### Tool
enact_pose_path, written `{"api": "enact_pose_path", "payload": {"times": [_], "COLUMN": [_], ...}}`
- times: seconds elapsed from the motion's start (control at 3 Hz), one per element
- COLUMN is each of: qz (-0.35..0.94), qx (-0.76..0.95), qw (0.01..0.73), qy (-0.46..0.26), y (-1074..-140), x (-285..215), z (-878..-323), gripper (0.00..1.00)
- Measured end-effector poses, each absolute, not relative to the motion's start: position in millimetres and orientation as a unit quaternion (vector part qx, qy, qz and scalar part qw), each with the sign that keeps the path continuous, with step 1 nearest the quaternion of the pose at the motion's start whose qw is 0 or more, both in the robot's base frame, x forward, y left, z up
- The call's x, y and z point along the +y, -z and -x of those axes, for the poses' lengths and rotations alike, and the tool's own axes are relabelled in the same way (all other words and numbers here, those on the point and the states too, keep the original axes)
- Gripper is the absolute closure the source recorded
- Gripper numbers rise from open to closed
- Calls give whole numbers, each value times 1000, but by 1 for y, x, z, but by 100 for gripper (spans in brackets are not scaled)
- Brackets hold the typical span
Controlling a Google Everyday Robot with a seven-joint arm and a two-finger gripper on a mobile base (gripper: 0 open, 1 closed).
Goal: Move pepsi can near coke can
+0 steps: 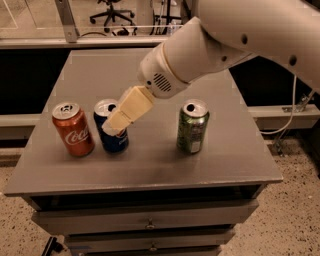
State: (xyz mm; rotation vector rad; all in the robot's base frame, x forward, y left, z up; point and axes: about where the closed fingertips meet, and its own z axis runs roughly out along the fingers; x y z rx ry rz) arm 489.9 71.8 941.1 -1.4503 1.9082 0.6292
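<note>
The pepsi can (113,142) is dark blue and stands upright on the grey table (150,170), front left. The coke can (75,132) is red with white lettering and stands upright just left of it, with a small gap between them. My gripper (115,126) reaches down from the upper right on the white arm (200,47). Its cream tip is in front of the pepsi can's upper right side and hides part of the rim. I cannot tell whether it touches the can.
A green can (192,127) stands upright to the right of the pepsi can, about a can's width of table between them. The table's front edge is close to all three cans. An office chair (112,10) stands on the floor behind the table.
</note>
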Motion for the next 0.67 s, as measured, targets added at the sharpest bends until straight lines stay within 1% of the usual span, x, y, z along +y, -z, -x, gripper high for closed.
{"api": "enact_pose_path", "payload": {"times": [0.33, 0.67], "qz": [562, 562], "qx": [701, 701], "qw": [361, 361], "qy": [-251, -251], "y": [-966, -966], "x": [51, 51], "z": [-503, -503], "gripper": [0, 0]}}
